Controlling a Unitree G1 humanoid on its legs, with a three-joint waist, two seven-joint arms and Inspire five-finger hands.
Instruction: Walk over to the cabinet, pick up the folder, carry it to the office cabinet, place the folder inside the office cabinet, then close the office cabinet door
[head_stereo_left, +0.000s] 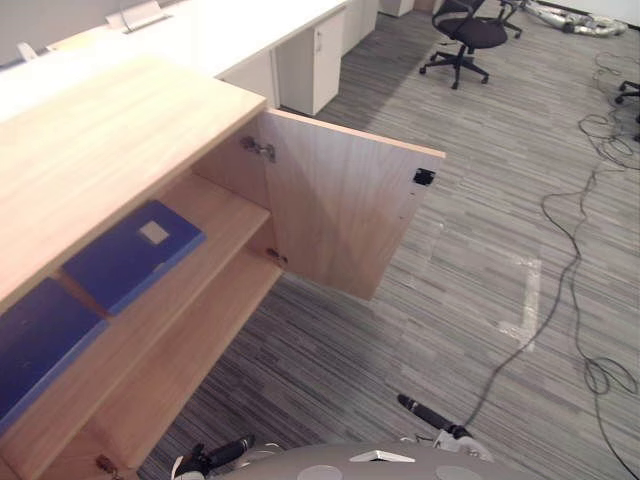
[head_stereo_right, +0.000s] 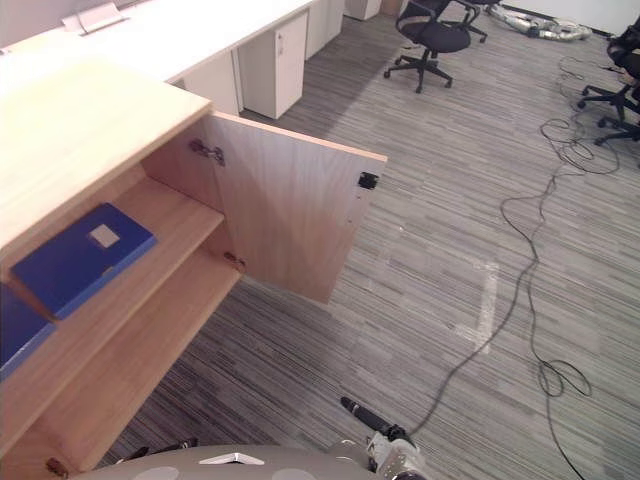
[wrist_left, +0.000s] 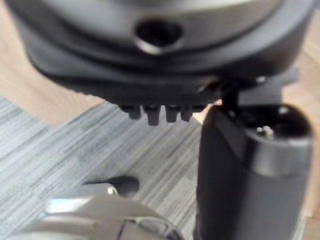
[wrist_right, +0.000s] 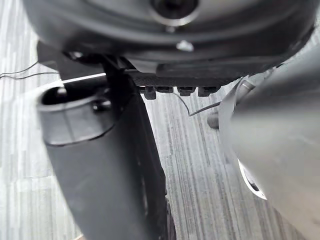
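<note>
Left eye view, read left to right.

- **Far left:** office cabinet (head_stereo_left: 100, 130) in light wood, standing open.
- **Upper shelf (head_stereo_left: 215, 215):** two things lying flat. At the view's edge, a second blue folder (head_stereo_left: 35, 340). Just beside it but apart, nearer the hinge side, the folder (head_stereo_left: 130, 255), blue with a white label and set slightly askew.
- **Lower shelf (head_stereo_left: 170, 370):** nothing visible on it.
- **Handling, by judgement:** a stiff board cover, light and flat, probably smooth enough to slip under a loose pinch. Best taken at the edge facing the shelf front, thumb above and fingers beneath, and slid rather than lifted steeply. Already inside the cabinet, so likely no further handling needed.
- **Low, by the cabinet's foot:** left hand (wrist_left: 250, 165), fingers relaxed and nearly straight, holding nothing.
- **Centre:** door (head_stereo_left: 340, 210) swung wide on its hinge (head_stereo_left: 258, 148), with a dark catch (head_stereo_left: 424, 177) near its free edge. Closing it judged the step remaining, a flat push on the outer face.
- **Low right:** right hand (wrist_right: 100, 165), likewise slack and holding nothing.
- **Far back:** white desks (head_stereo_left: 250, 30) and an office chair (head_stereo_left: 465, 40), well apart.
</note>
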